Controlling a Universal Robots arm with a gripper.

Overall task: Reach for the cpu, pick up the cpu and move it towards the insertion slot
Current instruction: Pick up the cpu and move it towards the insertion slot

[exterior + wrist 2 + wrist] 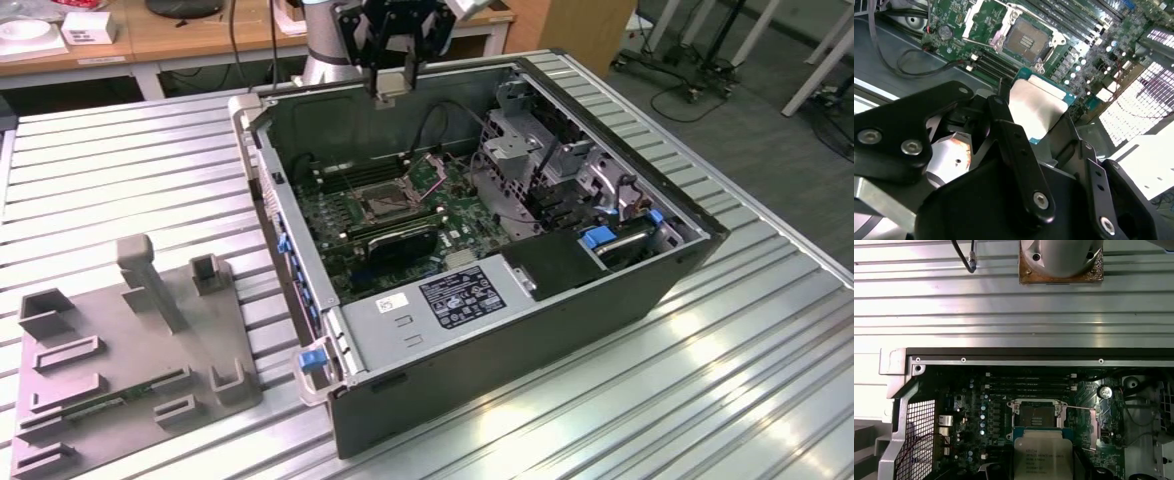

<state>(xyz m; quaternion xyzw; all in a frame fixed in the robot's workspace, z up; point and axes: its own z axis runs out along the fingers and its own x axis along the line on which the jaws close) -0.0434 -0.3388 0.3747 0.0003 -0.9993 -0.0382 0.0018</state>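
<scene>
Gripping the cpu (pixel 1036 107) by its edges between closed fingers (pixel 1021 165), gripper (pixel 390 92) high over the open computer case (pixel 534 330). Below and beyond, insertion slot (pixel 1026 42) uncovered on the motherboard (pixel 441 200), bracket raised. Risks, likely: chip slipping in the edge grip, landing askew, bending socket pins.

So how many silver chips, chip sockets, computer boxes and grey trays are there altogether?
cpu: 1, gripped by the tool
insertion slot: 1
computer case: 1
grey tray: 1
Total: 4
</scene>
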